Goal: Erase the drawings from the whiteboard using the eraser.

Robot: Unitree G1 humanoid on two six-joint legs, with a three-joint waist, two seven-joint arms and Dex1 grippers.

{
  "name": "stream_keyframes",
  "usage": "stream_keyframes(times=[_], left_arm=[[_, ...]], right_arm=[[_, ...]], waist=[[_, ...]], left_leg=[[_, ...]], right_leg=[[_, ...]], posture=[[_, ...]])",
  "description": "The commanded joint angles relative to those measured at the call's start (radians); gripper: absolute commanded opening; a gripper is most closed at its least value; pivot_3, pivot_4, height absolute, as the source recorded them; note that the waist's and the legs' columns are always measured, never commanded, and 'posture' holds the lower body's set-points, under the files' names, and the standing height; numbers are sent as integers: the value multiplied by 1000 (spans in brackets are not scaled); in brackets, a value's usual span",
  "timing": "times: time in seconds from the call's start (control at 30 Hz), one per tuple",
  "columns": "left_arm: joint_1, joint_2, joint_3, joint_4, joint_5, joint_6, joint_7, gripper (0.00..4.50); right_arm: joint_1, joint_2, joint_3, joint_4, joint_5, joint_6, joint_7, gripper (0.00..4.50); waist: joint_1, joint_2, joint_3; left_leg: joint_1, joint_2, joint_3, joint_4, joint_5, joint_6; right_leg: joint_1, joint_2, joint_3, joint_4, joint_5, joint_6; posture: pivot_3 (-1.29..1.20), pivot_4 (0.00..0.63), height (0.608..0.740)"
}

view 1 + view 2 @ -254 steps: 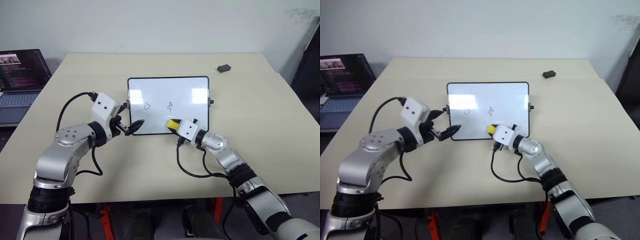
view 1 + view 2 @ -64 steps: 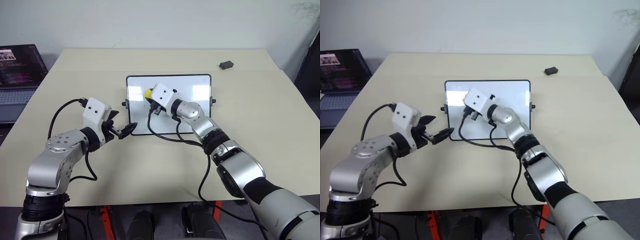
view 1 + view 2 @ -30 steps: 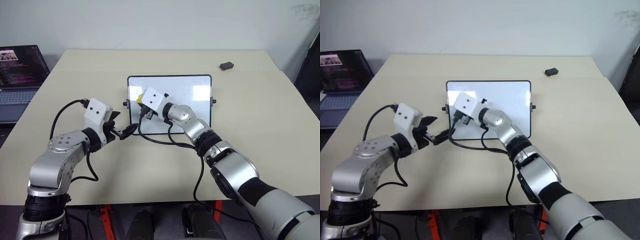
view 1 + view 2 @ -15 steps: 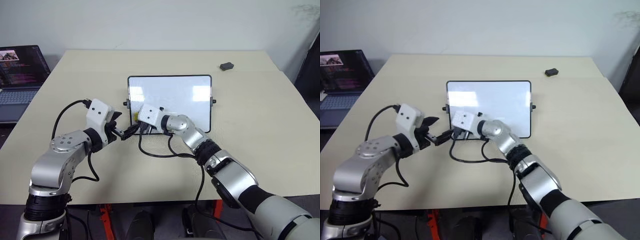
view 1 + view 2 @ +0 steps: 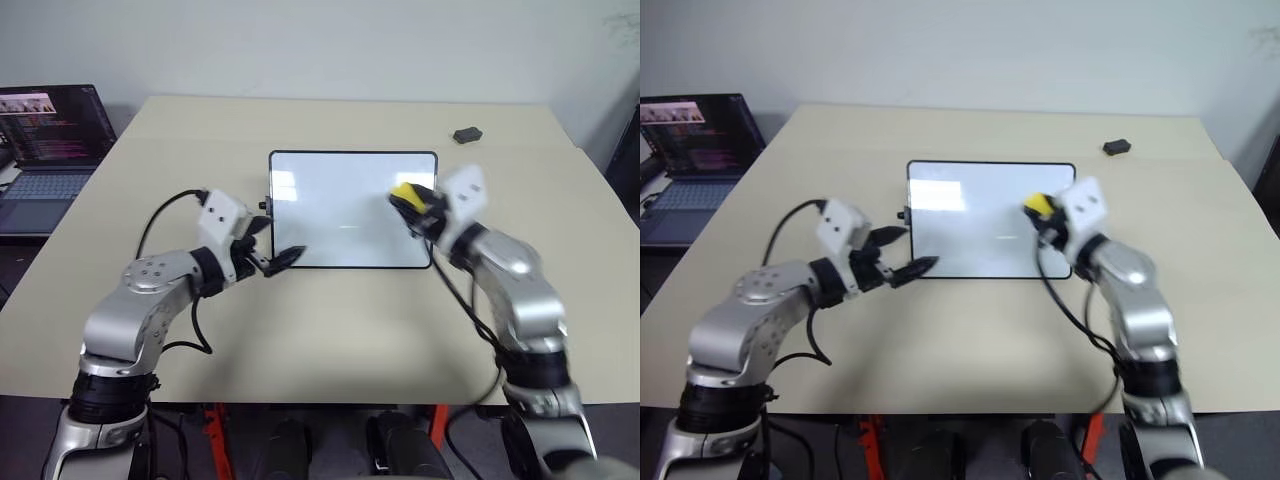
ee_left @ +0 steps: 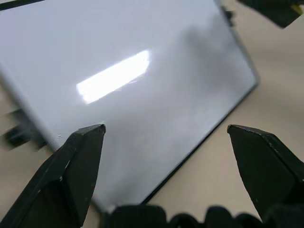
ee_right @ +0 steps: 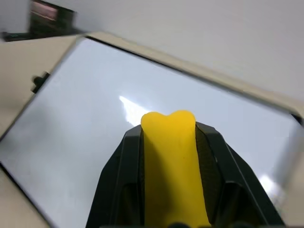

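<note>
No text, label, brand or number can be read anywhere. The laptop [image 5: 50, 130], off the left end of the bench [image 5: 330, 330], shows lines on its dark screen, but they are too small to make out. The whiteboard [image 5: 350, 215] on the bench carries no writing.

The 2 head views look forward and down from above the near edge of the desk [image 5: 330, 330], taking in the whole whiteboard [image 5: 350, 205] — they share nearly everything. The left wrist view sits close over the board's near left corner; the right wrist view looks across it along the eraser [image 7: 172, 161].
</note>
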Motion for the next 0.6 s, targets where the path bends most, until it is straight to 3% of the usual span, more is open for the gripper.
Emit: stream_keyframes(times=[0.03, 0.3, 0.6], left_arm=[[-39, 15, -44, -34, -34, -32, -104, 4500], [-137, 15, -227, 46, 27, -169, -343, 4500], [-210, -45, -315, 126, 103, -269, -409, 4500]], right_arm=[[106, 6, -61, -157, 25, 101, -77, 1117], [206, 19, -109, -129, 17, 119, -196, 1117], [174, 47, -171, 21, 32, 101, -314, 1117]], waist=[[-5, 0, 0], [-11, 0, 0], [-9, 0, 0]], left_leg=[[2, 1, 1, 0, 0, 0], [6, 1, 5, 1, 1, 1], [5, 2, 8, 0, 0, 1]], right_leg=[[0, 1, 1, 0, 0, 0], [3, 9, 4, 0, -3, 5], [4, 9, 5, -2, -3, 5]], posture=[[0, 150, 740], [0, 150, 740], [0, 150, 740]])
